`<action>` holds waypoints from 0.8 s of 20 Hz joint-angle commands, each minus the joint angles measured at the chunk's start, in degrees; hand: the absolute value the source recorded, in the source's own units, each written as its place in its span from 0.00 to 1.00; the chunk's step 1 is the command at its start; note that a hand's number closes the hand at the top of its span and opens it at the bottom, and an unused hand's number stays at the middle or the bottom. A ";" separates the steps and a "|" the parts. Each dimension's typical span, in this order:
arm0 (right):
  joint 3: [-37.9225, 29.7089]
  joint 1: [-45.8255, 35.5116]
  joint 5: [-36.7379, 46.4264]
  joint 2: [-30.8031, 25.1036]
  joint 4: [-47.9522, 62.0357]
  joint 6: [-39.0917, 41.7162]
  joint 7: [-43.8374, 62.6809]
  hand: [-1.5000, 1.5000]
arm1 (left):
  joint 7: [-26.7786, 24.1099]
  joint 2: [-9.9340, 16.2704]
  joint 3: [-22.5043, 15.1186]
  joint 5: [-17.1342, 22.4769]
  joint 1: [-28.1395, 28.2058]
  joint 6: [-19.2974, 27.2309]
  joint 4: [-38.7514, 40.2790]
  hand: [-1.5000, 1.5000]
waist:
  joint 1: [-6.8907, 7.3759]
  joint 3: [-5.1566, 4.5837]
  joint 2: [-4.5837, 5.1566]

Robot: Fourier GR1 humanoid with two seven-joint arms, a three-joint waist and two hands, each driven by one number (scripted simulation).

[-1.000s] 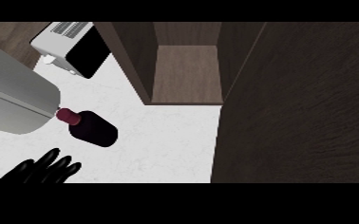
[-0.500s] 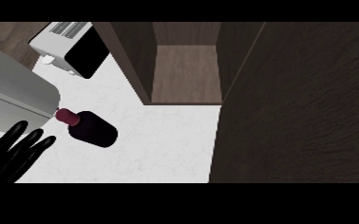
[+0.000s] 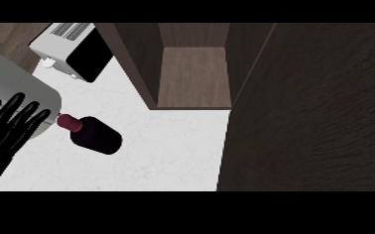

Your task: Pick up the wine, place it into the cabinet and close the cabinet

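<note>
While my left hand (image 3: pixel 21 126) hangs at the left edge of the head view, the wine (image 3: pixel 93 134) lies on the white counter (image 3: pixel 172 148) just beside it. It is a dark bottle, close to black in the body, with a deep red cap at the neck. Its long axis runs on a diagonal: the capped neck points up and left, toward the hand and the grey appliance (image 3: pixel 22 91) behind it, and the broad base points down and right. I see my left hand's black fingers straight and spread, pointing up, holding nothing; their tips lie over the grey appliance, and the nearest one is close to the bottle's cap, though I cannot tell whether they touch. My right hand does not show. Farther up the counter sits a white toaster (image 3: pixel 70 49) with a black side. The cabinet (image 3: pixel 192 74) is open, its wooden shelf bare to view, and its dark door (image 3: pixel 300 119) fills the right side.
</note>
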 commanded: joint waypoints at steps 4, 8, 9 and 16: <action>-1.60 1.38 -3.98 -0.42 -3.44 1.45 1.30 0.00 | -2.66 -0.43 2.51 -5.85 -7.51 -4.38 13.81 0.00 | -0.05 0.02 0.04; -2.13 -0.40 -3.73 0.29 -3.44 0.34 2.73 0.00 | -7.33 -5.35 -1.32 -16.83 -9.92 -4.13 21.30 0.00 | -0.30 0.01 0.08; -0.90 3.39 -3.12 0.32 -5.03 1.91 0.18 0.00 | -7.64 -3.44 0.81 -14.47 -8.25 -7.07 21.16 0.00 | -0.08 0.02 0.01; 0.25 2.21 -1.59 1.11 -3.15 1.66 0.05 0.00 | -16.68 -1.59 2.91 -21.41 -12.36 -14.15 38.02 0.00 | -0.50 -0.02 0.14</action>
